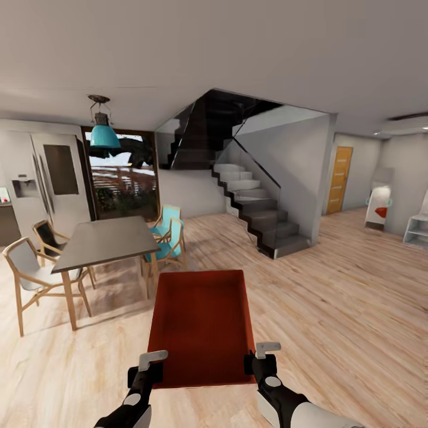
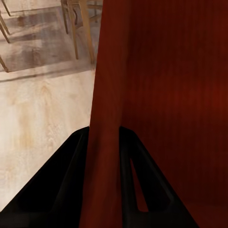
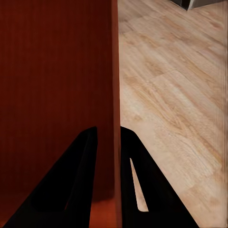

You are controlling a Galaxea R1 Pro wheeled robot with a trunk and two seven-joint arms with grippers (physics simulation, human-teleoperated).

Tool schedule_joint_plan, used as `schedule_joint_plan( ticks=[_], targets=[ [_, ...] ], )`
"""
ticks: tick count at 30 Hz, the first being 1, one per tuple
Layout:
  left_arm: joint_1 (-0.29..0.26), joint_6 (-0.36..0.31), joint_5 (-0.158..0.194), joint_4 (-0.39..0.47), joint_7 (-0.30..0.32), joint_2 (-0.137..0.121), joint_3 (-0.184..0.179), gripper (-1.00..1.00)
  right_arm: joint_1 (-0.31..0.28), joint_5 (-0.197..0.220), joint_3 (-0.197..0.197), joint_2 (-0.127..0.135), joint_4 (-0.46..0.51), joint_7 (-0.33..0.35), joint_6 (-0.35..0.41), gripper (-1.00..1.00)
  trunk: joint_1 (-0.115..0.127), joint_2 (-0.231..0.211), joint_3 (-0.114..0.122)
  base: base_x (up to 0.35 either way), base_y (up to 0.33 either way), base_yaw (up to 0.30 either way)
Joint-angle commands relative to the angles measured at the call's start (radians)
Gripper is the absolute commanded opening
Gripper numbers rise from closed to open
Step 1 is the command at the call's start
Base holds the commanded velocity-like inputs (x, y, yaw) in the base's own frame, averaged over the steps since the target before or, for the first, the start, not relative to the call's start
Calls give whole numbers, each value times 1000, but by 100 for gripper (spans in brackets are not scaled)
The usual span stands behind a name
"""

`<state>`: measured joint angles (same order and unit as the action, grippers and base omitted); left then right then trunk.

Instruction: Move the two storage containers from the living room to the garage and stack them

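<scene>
Both grippers, left [image 1: 150, 365] and right [image 1: 261, 355], are clamping opposite side walls of one storage container [image 1: 203, 324], carrying it above the wood floor [image 1: 333, 309] beside the dining table [image 1: 104, 241].

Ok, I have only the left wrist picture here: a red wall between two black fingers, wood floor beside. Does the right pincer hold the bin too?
Observer: Yes. The right pincer is shut on the opposite side wall of the orange-red rectangular open-topped bin.
Operator: And what stands ahead of us?
Observer: A grey staircase with a glass side, and further right an orange wooden door.
Operator: Anything on the left side?
Observer: A grey-topped dining table with wooden legs stands ahead to the left, with light wooden chairs around it.
</scene>
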<state>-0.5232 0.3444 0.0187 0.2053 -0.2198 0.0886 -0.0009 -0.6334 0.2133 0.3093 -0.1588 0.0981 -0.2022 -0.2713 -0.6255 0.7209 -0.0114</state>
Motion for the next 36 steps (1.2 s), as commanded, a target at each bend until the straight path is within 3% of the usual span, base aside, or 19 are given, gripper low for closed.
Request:
schedule_joint_plan(
  ticks=[1,36],
  targets=[
    [-1,-2,-20,5,0,2,32,-100,0,7,-13,-1,-1,7,1,-100,-1,1,-1,323,0,-282],
    [-1,-2,-20,5,0,2,32,-100,0,7,-13,-1,-1,7,1,-100,-1,1,-1,323,0,-282]
  ],
)
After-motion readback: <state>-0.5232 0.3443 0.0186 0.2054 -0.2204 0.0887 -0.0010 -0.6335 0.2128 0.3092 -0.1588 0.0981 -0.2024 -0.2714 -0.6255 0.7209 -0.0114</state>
